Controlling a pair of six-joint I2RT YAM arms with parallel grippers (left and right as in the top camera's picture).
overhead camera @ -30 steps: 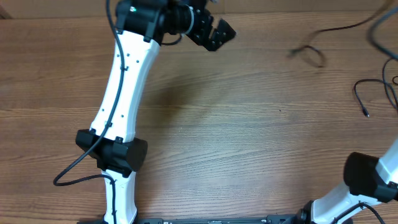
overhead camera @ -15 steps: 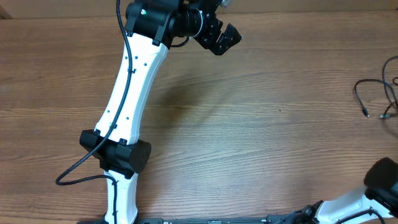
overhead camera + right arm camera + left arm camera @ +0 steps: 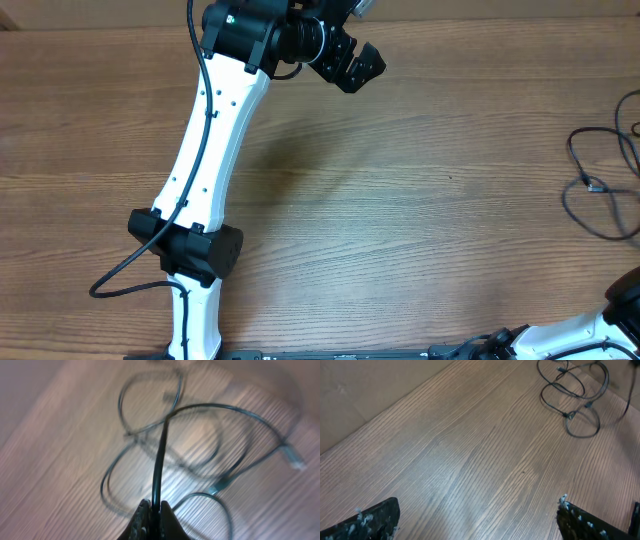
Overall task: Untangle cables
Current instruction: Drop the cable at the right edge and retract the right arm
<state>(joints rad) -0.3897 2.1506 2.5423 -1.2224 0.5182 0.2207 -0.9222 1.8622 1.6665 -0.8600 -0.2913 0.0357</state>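
The cables (image 3: 603,187) are thin black cords lying in loose loops at the table's right edge. In the left wrist view they show far off at the top right (image 3: 572,390). My right gripper (image 3: 152,508) is shut on one black cable (image 3: 159,462), which runs up from the jaws to blurred loops with small plug ends below. The right gripper itself is out of the overhead view. My left gripper (image 3: 355,65) hovers at the table's far side, left of centre, open and empty; its fingertips (image 3: 572,512) stand far apart over bare wood.
The wooden table (image 3: 400,220) fills the overhead view. My left arm (image 3: 205,150) stretches from the front edge to the back. A piece of my right arm (image 3: 610,320) shows at the bottom right corner. A tan wall (image 3: 365,385) borders the table's far side.
The cable that lay across the table's upper right has been pulled off to the right edge, where a new loop now lies. My right arm has drawn back to the bottom right corner. The left gripper barely moved.
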